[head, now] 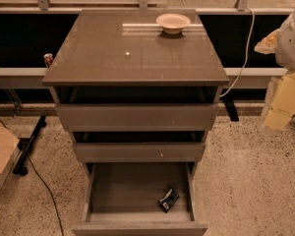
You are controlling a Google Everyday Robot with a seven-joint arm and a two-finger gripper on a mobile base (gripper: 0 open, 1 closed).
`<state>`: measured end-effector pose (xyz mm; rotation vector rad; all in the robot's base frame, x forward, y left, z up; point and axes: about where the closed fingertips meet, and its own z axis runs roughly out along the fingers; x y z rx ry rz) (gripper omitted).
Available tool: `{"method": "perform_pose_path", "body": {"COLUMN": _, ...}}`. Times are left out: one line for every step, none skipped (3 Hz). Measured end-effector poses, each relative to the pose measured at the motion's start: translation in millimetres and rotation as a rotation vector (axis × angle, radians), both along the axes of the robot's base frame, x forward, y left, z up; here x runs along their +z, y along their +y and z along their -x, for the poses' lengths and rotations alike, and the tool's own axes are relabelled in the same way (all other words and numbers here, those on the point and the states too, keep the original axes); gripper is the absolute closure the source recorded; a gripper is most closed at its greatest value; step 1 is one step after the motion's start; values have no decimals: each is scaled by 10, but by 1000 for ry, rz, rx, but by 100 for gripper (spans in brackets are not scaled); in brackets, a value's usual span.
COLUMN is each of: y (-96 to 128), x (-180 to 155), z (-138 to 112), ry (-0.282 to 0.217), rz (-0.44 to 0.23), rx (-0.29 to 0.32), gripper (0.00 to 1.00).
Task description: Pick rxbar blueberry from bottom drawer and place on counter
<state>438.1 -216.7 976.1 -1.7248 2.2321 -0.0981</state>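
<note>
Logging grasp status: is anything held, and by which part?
Nothing visibly held: the rxbar blueberry lies in the bottom drawer; the gripper is at the right edge.

A pale round bowl sat toward the back, the top drawer and middle drawer stood partly pulled out, a white cable hung at the right, and on the speckled floor a cardboard box lay left, beside a thin black cord.
</note>
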Motion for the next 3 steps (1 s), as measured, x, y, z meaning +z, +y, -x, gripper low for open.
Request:
{"method": "perform_pose_path", "body": {"y": 0, "x": 0, "z": 0, "ry": 0, "rz": 0, "rx": 0, "gripper": 0}}
{"method": "perform_pose_path", "body": {"y": -3, "x": -43, "z": -24, "ry": 8, "rz": -9, "rx": -24, "gripper": 0}}
{"method": "perform_pose_path", "body": {"y": 72, "x": -254, "z": -84, "ry": 4, "rz": -10, "rx": 4, "gripper": 0}}
